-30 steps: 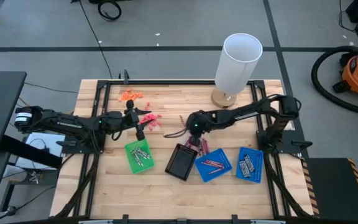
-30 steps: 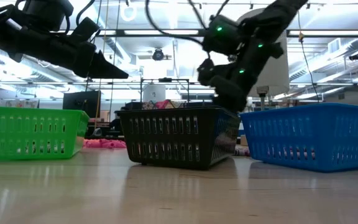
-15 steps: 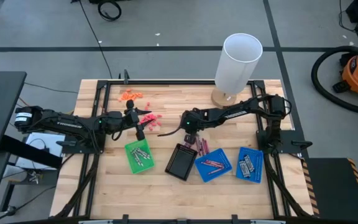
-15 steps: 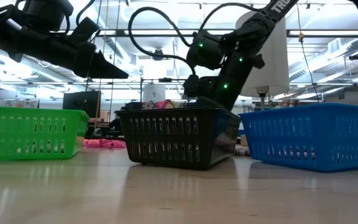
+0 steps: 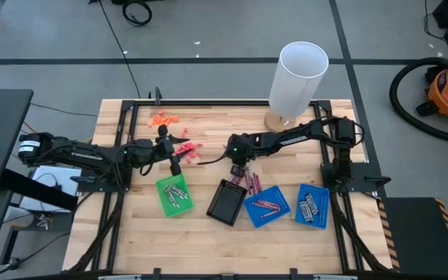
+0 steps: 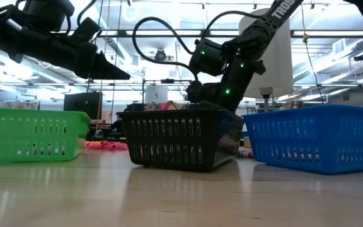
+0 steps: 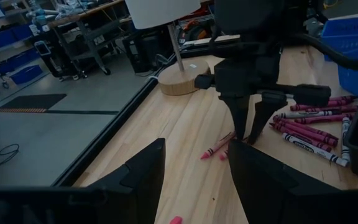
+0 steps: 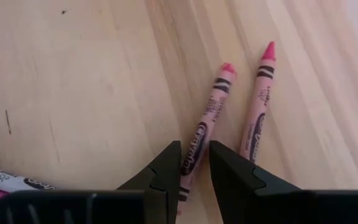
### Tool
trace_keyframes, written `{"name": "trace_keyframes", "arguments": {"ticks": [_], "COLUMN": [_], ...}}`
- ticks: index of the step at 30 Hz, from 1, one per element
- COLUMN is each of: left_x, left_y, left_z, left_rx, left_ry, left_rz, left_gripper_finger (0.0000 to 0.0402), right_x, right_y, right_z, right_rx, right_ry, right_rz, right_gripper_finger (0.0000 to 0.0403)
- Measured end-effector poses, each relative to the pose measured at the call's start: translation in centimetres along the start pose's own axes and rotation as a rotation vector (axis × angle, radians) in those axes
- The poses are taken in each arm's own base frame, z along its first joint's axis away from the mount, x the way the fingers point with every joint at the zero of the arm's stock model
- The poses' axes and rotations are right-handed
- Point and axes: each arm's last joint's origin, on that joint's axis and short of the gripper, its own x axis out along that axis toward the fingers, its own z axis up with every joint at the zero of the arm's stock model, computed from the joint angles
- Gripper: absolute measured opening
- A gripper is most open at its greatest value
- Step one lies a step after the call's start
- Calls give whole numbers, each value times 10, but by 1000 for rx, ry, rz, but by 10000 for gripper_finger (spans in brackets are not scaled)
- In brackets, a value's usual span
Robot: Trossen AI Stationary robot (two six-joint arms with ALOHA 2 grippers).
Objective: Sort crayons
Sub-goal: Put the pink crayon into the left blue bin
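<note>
Two pink crayons [image 8: 211, 112] [image 8: 257, 109] lie side by side on the wooden table, apart from the main loose pile of pink and white crayons [image 7: 312, 118]. My right gripper [image 8: 195, 157] points down, open by a narrow gap. Its fingers stand on either side of the near end of one of the two pink crayons; it also shows in the left wrist view [image 7: 248, 138] and from above [image 5: 235, 158]. My left gripper [image 7: 196, 168] is open and empty, hovering by the far end of the green tray [image 5: 173, 194].
A black tray [image 5: 226, 204], a blue tray with pink crayons [image 5: 267, 206] and a blue tray with grey crayons [image 5: 313, 206] stand toward the near edge. Orange bits [image 5: 162, 119] and coral-red bits [image 5: 189, 149] lie at the far left. A white lamp [image 5: 298, 78] stands at the far edge.
My right gripper has gone toward the table's left edge, from over the loose pile by the black tray to the two separate pink crayons.
</note>
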Motion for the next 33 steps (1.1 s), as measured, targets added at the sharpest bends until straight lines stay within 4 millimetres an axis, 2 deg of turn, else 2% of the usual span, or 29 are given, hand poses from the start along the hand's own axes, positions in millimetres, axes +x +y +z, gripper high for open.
{"name": "trace_keyframes", "arguments": {"ticks": [5, 17, 22, 30, 33], "left_x": [0, 0, 0, 0, 0], "left_y": [0, 0, 0, 0, 0], "left_z": [0, 0, 0, 0, 0], "left_rx": [0, -1, -1, -3, -6], "left_ry": [0, -1, -1, 0, -2], "left_rz": [0, 0, 0, -1, -9], "left_gripper_finger": [187, 187, 187, 187, 187], "right_x": [8, 9, 9, 1, -9], "right_y": [0, 0, 2, 11, 16], "right_z": [-3, -4, -3, 15, 24], "right_rx": [10, 30, 26, -38, -62], "right_ry": [17, 21, 22, 41, 32], "right_rz": [-9, -34, -34, -29, -18], "right_gripper_finger": [91, 36, 31, 35, 35]}}
